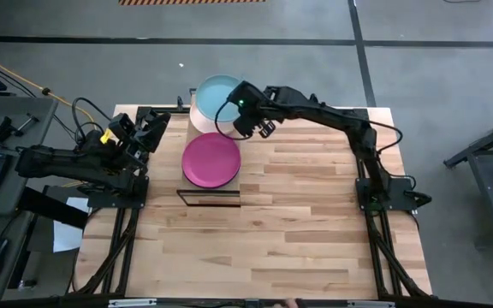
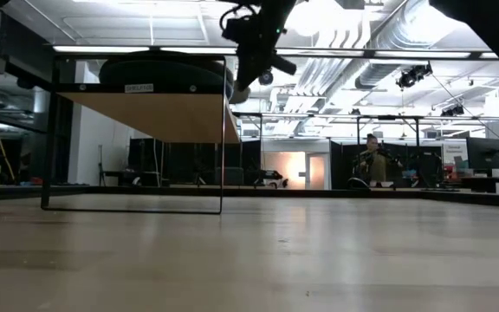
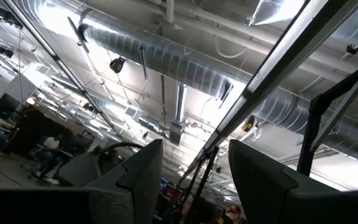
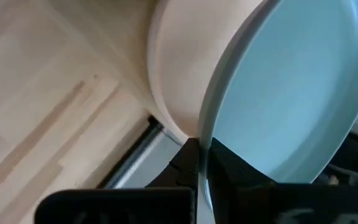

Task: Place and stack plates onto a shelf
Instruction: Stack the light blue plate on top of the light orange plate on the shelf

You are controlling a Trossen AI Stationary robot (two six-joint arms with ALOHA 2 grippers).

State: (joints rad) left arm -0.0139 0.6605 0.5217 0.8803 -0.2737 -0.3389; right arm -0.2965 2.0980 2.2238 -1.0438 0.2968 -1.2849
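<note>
The shelf point(image 1: 209, 195) stands at the table's far side, left of the middle, and its board point(image 2: 145, 113) also shows in the low view. A magenta plate point(image 1: 210, 160) lies on its near half. A pale peach plate point(image 1: 198, 118) sits on the far half, with the light blue-green plate point(image 1: 216, 94) over it, shifted toward the far edge. My right gripper point(image 1: 240, 109) point(image 2: 254, 52) is shut on that top plate. My left gripper point(image 1: 155, 128) point(image 3: 194, 174) waits open at the shelf's left, pointing upward. The other plates are hidden. My right gripper point(image 4: 201, 168) pinches the light blue-green plate's rim point(image 4: 205, 134) on the side toward the table's right. One finger point(image 4: 241, 174) lies on the plate's inner face and the other on its underside. The fingers slant down from the right. Whether the plate rests on the peach plate point(image 4: 179, 68), I cannot tell.
The shelf's thin black frame point(image 2: 222, 139) stands on the table at its near end. The wide wooden tabletop point(image 1: 306, 231) stretches near and right of the shelf. Both arm bases stand at the table's left and right edges.
</note>
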